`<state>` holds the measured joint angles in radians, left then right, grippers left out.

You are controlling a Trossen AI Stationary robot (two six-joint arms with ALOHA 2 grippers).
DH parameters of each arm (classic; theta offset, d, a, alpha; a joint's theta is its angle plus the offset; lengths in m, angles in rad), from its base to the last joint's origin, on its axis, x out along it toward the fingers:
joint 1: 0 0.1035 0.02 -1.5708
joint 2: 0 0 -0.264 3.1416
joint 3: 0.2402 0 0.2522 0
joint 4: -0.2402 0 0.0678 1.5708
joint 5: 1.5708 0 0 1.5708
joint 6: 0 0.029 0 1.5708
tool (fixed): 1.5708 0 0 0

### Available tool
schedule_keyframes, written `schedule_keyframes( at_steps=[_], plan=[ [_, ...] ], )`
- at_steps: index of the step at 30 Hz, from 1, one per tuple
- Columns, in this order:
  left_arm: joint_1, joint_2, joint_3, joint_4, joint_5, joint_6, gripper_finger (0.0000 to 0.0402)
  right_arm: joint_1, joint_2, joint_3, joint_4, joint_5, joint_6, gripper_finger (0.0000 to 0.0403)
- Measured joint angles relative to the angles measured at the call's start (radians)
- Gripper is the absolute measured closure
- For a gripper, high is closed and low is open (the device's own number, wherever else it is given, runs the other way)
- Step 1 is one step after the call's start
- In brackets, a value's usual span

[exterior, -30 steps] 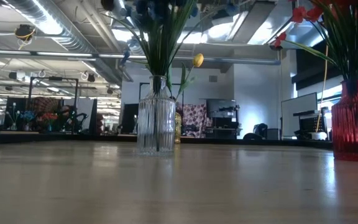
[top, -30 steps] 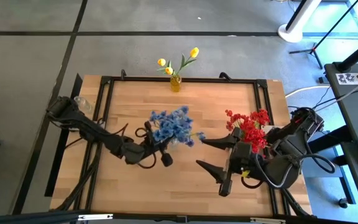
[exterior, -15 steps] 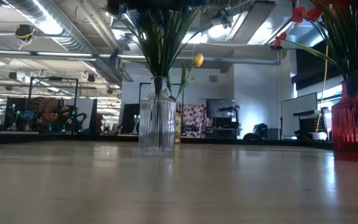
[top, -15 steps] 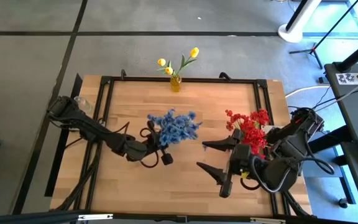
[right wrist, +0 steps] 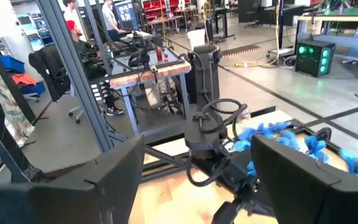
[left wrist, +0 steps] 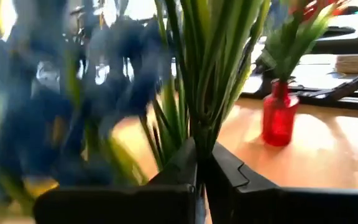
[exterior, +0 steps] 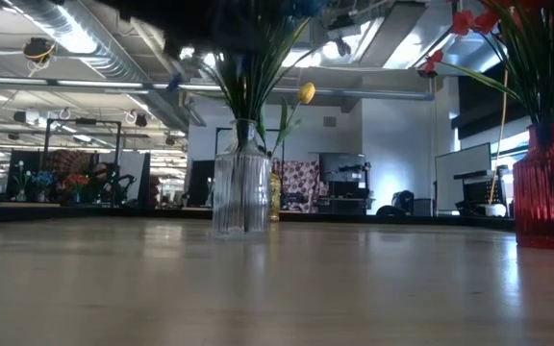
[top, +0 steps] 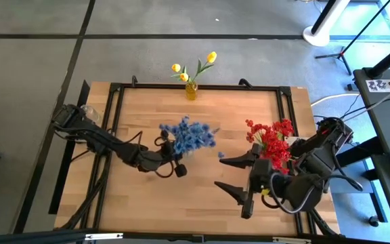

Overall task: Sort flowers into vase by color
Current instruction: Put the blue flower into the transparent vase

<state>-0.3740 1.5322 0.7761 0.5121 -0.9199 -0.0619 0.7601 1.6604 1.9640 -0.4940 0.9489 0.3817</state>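
No readable text, labels, brand names, numbers or signs appeared in any view. A white sheet (top: 383,85) on the dark stand beside the table carried black markings, but they were too small to make out.

Bare table (top: 202,196) lies between blue flowers (top: 187,135) and red flowers (top: 271,138).
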Motion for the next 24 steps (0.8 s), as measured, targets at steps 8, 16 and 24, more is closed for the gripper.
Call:
schedule_keyframes(
  at_steps=[8, 16, 24],
  plan=[
    [0.046, -0.001, -0.067, -0.038, 0.081, -0.143, 0.0393, 0.0, 0.0, 0.0, -0.093, -0.026, 0.019, 0.0109],
    [0.041, -0.003, -0.14, -0.048, 0.123, -0.243, 0.0368, 0.0, 0.0, 0.0, -0.18, -0.027, 0.071, 0.0109],
    [0.016, -0.002, -0.139, -0.064, 0.124, -0.183, 0.0316, 0.0, 0.0, 0.0, -0.214, -0.027, 0.138, 0.0109]
  ],
)
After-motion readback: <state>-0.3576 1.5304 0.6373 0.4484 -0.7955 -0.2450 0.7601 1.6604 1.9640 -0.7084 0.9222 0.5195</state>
